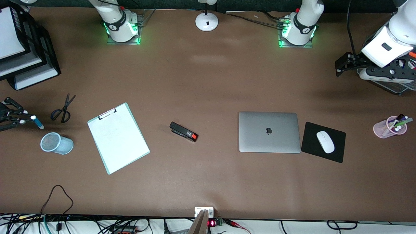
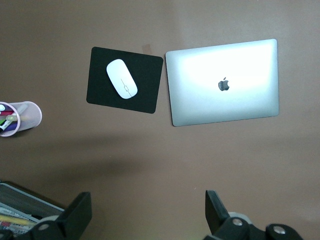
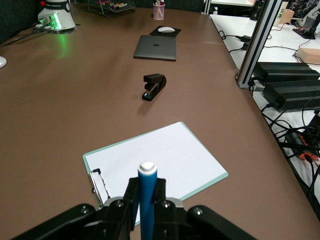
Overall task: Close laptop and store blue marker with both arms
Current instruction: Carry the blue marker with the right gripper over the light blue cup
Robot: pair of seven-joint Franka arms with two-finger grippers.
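The silver-grey laptop point(image 1: 268, 131) lies closed on the table with its apple logo up; it also shows in the left wrist view point(image 2: 222, 82) and the right wrist view point(image 3: 156, 47). My right gripper point(image 1: 23, 119) is shut on the blue marker point(image 1: 38, 123) over the table at the right arm's end, between the scissors and the mesh cup. In the right wrist view the marker point(image 3: 147, 200) stands between the fingers, white end outward. My left gripper point(image 1: 338, 67) is open and empty, up over the table at the left arm's end; its fingers point(image 2: 75, 215) stand wide apart.
A light-blue mesh cup point(image 1: 56, 143), scissors point(image 1: 63, 109) and a clipboard point(image 1: 117, 137) lie near the right gripper. A stapler point(image 1: 183, 131) is mid-table. A white mouse point(image 1: 325, 141) sits on a black pad point(image 1: 308, 138) beside the laptop. A pink pen cup point(image 1: 386, 127) and black trays point(image 1: 29, 61) stand at the ends.
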